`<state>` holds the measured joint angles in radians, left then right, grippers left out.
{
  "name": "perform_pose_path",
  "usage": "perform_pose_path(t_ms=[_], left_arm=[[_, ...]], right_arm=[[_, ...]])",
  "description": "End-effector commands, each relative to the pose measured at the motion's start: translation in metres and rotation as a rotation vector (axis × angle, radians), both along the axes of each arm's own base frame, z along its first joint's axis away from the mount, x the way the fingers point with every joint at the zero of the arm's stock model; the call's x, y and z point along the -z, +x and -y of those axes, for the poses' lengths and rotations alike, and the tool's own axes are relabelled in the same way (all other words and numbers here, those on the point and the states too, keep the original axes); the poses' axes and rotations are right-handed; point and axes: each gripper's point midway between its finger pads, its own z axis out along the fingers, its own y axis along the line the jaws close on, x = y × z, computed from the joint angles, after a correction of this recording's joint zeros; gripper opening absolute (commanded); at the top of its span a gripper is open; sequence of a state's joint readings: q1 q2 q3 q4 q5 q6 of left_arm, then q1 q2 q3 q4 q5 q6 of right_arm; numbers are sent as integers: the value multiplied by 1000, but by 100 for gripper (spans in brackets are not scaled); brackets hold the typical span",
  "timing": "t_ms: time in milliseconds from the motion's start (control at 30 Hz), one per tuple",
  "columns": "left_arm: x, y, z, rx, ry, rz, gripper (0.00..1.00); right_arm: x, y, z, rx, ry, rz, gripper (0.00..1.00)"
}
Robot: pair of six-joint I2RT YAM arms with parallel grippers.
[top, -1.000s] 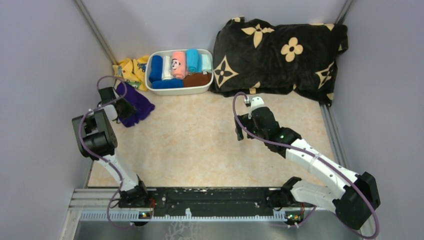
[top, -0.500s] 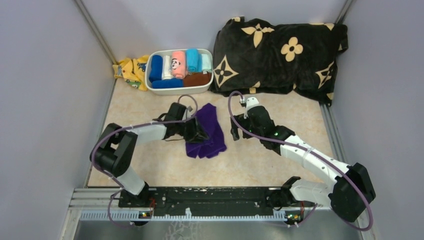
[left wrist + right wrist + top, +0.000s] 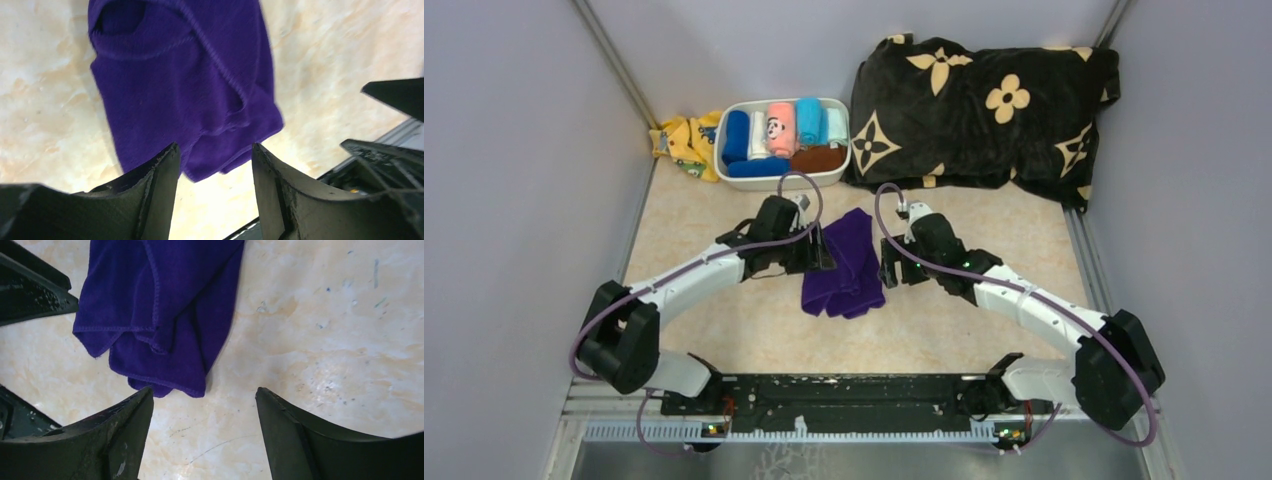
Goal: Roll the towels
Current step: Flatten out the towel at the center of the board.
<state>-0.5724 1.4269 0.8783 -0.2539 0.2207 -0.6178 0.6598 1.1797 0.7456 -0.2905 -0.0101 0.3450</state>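
Top external view puts the purple towel [image 3: 849, 268] bunched at centre frame between the left gripper [image 3: 823, 254] and right gripper [image 3: 885, 268], both with jaws parted and empty; it would likely roll best if flattened by its corners first.

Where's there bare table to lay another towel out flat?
Three bare patches: the right side, between the right arm and the blanket; the left side, between the left arm and the bin; the near strip between both arms, nearer than the purple towel. Crowded: the centre, where the left hand and right hand flank the towel.
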Motion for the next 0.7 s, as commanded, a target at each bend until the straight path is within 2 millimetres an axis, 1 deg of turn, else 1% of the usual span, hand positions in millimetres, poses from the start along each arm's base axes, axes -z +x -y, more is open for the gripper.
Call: perform_pose_path(t_ms=[0, 100, 167, 233, 367, 533, 667], left_arm=[[31, -33, -29, 45, 226, -36, 61], [44, -54, -40, 39, 311, -67, 61], [53, -66, -47, 24, 337, -95, 61], [62, -73, -52, 7, 350, -118, 62], [76, -75, -57, -42, 359, -130, 61], [93, -78, -60, -93, 353, -143, 60], [101, -78, -56, -110, 325, -141, 58]], right_arm=[[8, -9, -15, -30, 73, -91, 73], [13, -10, -20, -27, 99, -114, 71], [17, -12, -22, -34, 110, -129, 71], [22, -15, -25, -43, 116, -148, 69], [31, -20, -29, -64, 118, -186, 67], [36, -26, -31, -86, 134, -212, 66], [37, -30, -34, -106, 148, -221, 65]])
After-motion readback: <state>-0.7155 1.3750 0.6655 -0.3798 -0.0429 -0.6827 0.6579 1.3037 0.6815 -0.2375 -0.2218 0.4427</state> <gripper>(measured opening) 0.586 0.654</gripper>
